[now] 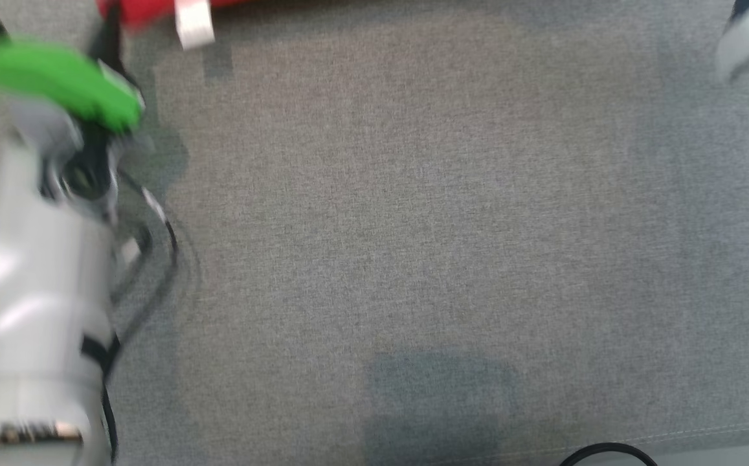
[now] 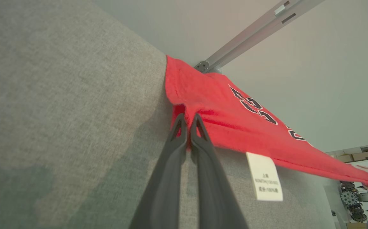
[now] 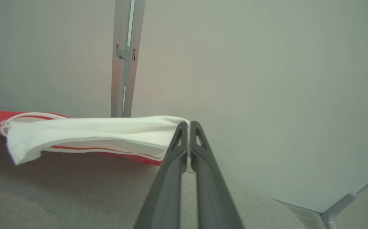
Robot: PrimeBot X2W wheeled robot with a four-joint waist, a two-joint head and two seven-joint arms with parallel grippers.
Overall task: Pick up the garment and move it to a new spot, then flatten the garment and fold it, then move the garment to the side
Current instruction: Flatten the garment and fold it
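Left wrist view: left claw [image 2: 188,119] pinches garment [image 2: 234,114] edge; right wrist view: right claw [image 3: 188,125] pinches opposite end.

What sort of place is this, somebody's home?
Likely a robotics lab or test bench, not a home: a grey cloth-covered table, bare aluminium frame posts, and gear-like parts stacked far off.

One red fabric garment [image 2: 209,95] with black numerals is showing, carrying one white rectangular care label [image 2: 264,176]. Two dark long-fingered tools are showing: the left tool [image 2: 188,122] and the right tool [image 3: 188,125]. One grey fabric-covered table [image 1: 413,226] is lying beneath, with one silver metal post [image 3: 125,57] standing behind.
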